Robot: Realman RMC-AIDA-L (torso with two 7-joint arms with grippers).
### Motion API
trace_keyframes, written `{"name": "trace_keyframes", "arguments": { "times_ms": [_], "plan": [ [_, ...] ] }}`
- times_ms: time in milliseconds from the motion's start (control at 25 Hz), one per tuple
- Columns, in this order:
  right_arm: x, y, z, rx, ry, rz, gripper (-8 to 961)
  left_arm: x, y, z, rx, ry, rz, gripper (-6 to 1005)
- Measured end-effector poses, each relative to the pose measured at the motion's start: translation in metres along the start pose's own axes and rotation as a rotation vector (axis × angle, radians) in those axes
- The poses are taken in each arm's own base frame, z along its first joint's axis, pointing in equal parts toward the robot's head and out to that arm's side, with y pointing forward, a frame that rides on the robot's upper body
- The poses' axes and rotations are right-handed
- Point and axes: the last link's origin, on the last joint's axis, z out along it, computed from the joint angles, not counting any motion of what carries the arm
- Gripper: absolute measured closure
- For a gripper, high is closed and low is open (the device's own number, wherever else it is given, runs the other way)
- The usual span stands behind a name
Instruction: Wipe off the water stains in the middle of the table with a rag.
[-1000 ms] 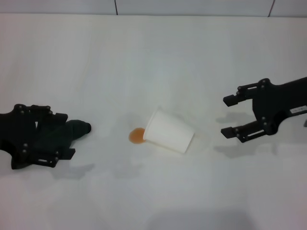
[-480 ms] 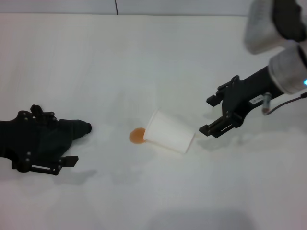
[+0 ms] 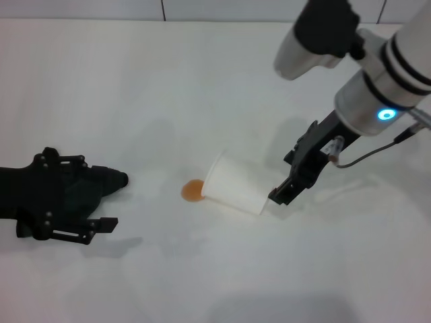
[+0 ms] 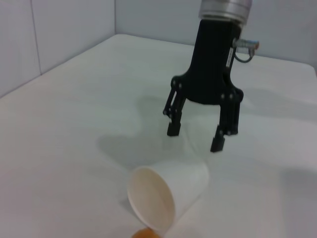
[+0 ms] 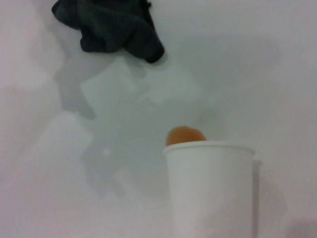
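the right gripper hangs spread wide, empty, just behind the tipped cup's base. the water stains peek from its mouth. the left gripper covers the rag; its grip cannot be made out.

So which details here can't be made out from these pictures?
- Rag: head view, mostly covered by the left end effector; whether it is gripped cannot be told. Right wrist view cuts it off at the edge.
- Water stains: full outline hidden by the tipped paper cup in the right wrist view, cut off by the bottom edge in the left.
- Right end effector: open above the cup's base; contact with the cup unclear in the head view.
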Motion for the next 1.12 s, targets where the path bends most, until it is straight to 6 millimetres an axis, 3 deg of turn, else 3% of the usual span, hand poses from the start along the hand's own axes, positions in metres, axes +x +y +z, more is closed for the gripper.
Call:
{"name": "trace_keyframes", "arguments": {
  "times_ms": [1120],
  "plan": [
    [-0.04,0.005,0.041,0.017,0.095,-0.047,108,-0.005,0.005,0.007,-0.002,0.008,0.005,148]
  ]
}}
